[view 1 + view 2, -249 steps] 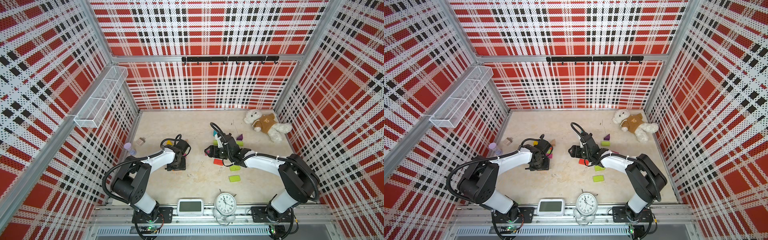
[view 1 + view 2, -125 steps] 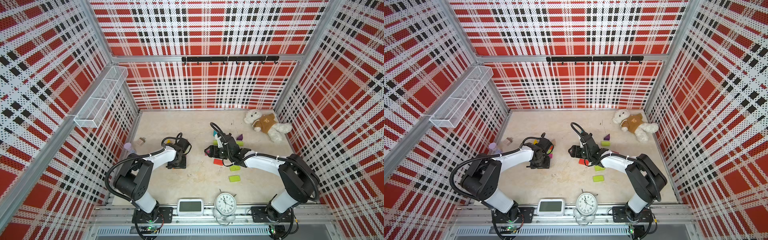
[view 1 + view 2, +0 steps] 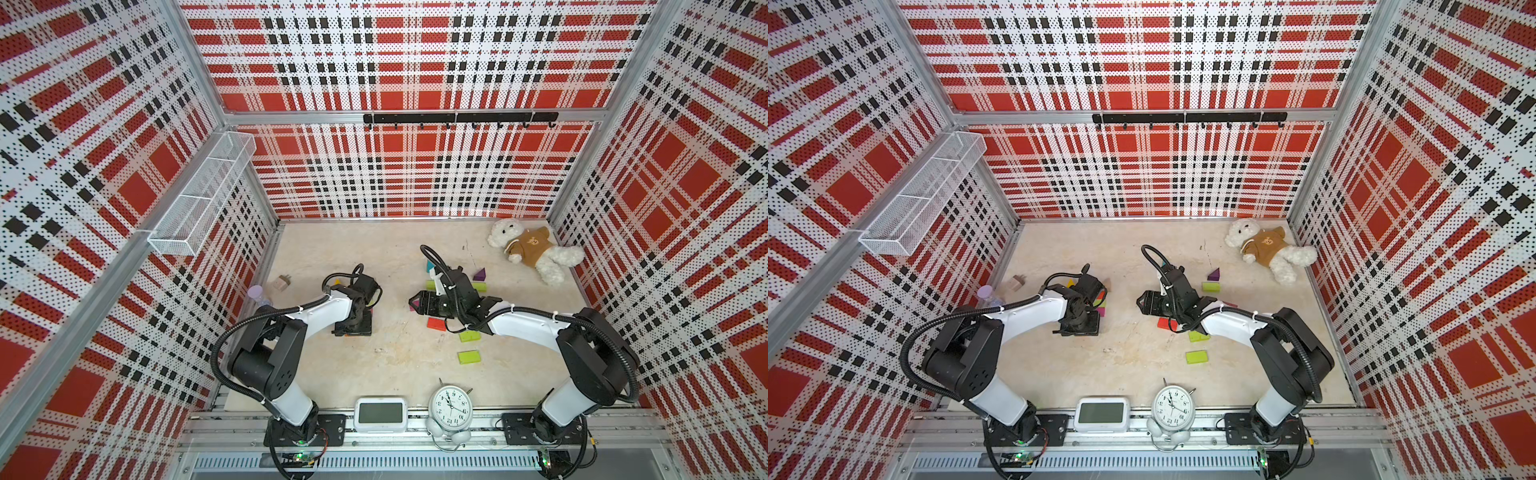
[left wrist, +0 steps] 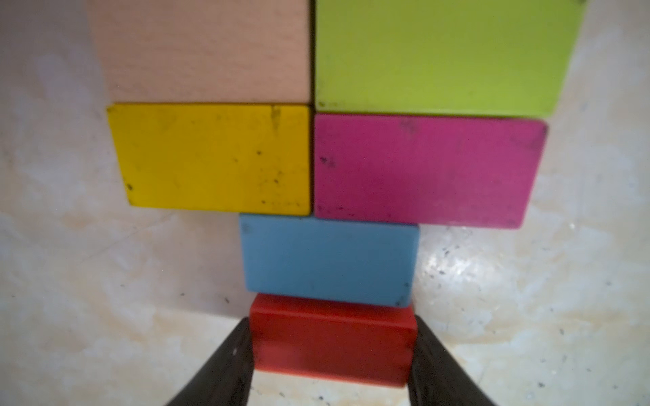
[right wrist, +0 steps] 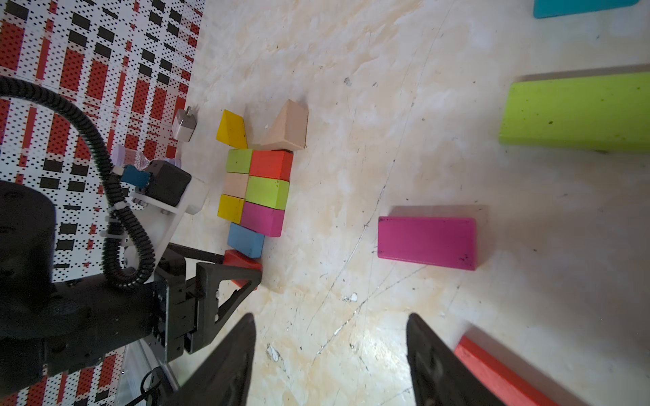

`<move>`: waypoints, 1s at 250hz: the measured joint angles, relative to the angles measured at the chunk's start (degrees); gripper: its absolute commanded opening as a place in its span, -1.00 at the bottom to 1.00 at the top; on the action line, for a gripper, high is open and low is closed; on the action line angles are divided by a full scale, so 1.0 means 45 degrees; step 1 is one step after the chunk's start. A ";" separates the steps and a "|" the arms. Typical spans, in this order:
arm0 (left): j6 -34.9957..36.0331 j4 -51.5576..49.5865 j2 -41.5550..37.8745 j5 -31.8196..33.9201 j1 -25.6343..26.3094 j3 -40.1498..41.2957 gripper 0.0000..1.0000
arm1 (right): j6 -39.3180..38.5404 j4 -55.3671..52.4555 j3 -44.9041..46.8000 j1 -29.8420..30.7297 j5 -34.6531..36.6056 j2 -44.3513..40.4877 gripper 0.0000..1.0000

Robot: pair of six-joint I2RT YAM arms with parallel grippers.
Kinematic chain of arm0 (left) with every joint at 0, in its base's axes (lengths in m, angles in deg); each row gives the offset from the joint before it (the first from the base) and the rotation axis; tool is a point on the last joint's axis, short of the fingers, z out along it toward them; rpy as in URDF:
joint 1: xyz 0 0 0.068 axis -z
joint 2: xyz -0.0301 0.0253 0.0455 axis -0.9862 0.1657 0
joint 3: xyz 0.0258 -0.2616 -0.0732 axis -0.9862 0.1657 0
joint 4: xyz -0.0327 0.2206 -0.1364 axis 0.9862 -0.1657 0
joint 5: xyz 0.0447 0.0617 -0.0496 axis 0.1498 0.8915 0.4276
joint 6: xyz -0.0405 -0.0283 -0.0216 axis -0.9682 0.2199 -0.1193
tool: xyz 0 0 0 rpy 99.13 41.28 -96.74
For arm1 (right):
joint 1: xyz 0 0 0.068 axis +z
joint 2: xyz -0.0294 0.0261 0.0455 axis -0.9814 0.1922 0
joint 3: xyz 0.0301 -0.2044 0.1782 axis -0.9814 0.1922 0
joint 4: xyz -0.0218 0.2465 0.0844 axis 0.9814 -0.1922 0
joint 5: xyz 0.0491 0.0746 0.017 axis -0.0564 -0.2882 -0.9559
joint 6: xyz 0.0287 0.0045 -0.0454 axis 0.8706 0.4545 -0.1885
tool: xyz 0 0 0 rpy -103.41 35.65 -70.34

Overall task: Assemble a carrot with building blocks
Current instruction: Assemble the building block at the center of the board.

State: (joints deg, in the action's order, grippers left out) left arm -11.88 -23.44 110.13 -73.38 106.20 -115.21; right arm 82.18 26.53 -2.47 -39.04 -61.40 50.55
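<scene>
Beige floor (image 3: 332, 374), plaid walls (image 3: 415, 187) | loose lime brick (image 3: 469, 356) near front | right gripper (image 5: 330, 318) spread, empty, over bare floor | left gripper (image 4: 332, 327) clamps red brick (image 4: 330, 348) just beside blue brick (image 4: 329, 258) ending the flat block column (image 5: 267, 193) | teddy bear (image 3: 534, 249) farthest

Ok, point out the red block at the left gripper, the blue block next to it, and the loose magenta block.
red block (image 4: 332, 341): left wrist view, centre of its visible face.
blue block (image 4: 329, 260): left wrist view, centre of its top.
loose magenta block (image 5: 427, 242): right wrist view, centre of its top.
</scene>
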 measured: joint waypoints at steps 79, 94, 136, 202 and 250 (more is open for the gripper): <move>0.0005 0.0029 0.0029 -0.0005 -0.0068 -0.0034 0.26 | 0.0000 -0.0005 -0.0044 0.0000 0.0000 0.0000 0.39; 0.0005 0.0029 0.0034 0.0000 -0.0073 -0.0034 0.26 | 0.0000 0.0000 -0.0044 0.0000 0.0000 0.0000 0.39; 0.0010 0.0024 0.0039 0.0000 -0.0073 -0.0039 0.26 | 0.0000 0.0000 -0.0044 0.0000 0.0000 0.0000 0.39; 0.0039 0.0015 0.0068 0.0005 -0.0078 -0.0068 0.26 | 0.0005 0.0000 -0.0044 0.0000 0.0000 0.0000 0.39; 0.0058 0.0039 0.0102 0.0005 -0.0146 -0.0097 0.27 | 0.0005 -0.0005 -0.0044 0.0000 0.0000 0.0000 0.39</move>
State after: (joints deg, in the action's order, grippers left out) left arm -11.61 -23.27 110.59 -73.36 105.54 -115.65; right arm 82.21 26.50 -2.67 -39.04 -61.40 50.55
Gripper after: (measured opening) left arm 0.635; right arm 0.693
